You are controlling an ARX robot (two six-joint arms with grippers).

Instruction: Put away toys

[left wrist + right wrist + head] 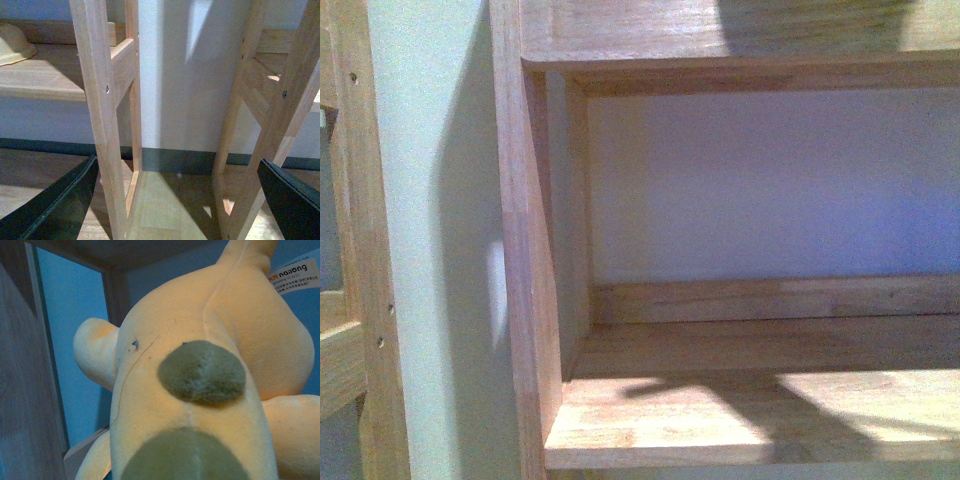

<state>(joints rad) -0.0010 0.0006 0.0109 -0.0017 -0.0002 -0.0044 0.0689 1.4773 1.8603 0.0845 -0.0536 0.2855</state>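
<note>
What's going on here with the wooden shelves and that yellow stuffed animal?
A two-armed robot is putting toys away at a wooden shelf. Its right wrist camera is filled by an orange-yellow plush animal with dark patches, beside a wooden panel; that gripper is out of sight. The left gripper is open, holding nothing, facing the shelf's legs.

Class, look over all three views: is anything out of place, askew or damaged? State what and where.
Little stands out. The plush toy has a tiny dark fleck beside its seam, perhaps lint. The wooden shelf looks straight and undamaged.
</note>
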